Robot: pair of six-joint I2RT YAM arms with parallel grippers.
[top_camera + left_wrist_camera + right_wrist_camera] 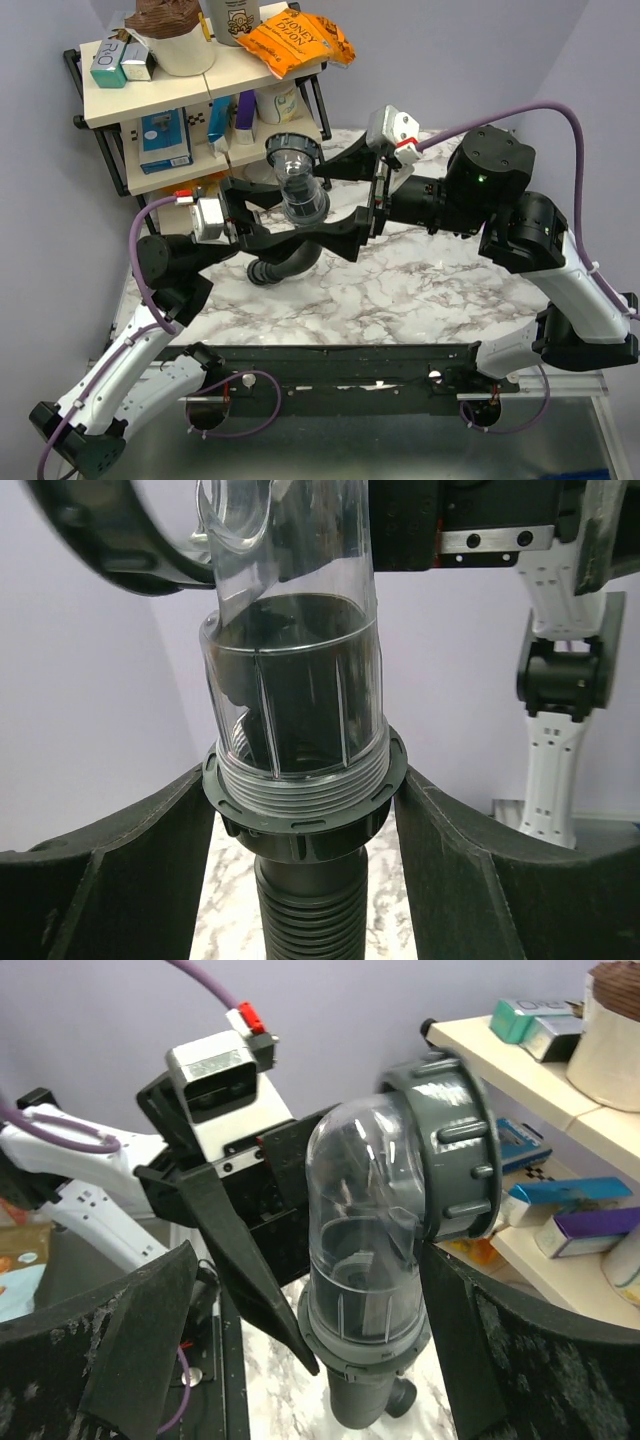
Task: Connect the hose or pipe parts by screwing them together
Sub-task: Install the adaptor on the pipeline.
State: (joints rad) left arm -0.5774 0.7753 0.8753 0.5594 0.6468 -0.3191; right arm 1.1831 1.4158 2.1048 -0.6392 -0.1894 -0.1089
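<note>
The hose (283,262) hangs above the marble table (420,290) at the back left. Its upper end rises to a grey collar (305,800) that sits round the lower end of a clear elbow pipe (300,190). The pipe is held up in the air, above the table and just in front of the shelf (150,85). A grey ring nut (455,1150) sits on the elbow's upper mouth, which turns toward the shelf.

The left arm reaches up from the near left corner, bent at the elbow, with its wrist level and pointing to the right. The left claw (305,780) is closed about a quarter of the way on the grey collar. One finger (150,850) presses each side of the collar's flange, with the ribbed hose hanging down between them.

The right arm comes in from the right side. Its upper part is folded back and its forearm stretches left across the table, so the two claws face each other. The right claw (310,1260) is spread wide and holds nothing. The clear elbow pipe stands in the gap between its fingers. The ring nut is close above the right-hand finger (540,1360), and I cannot tell whether they touch.
</note>
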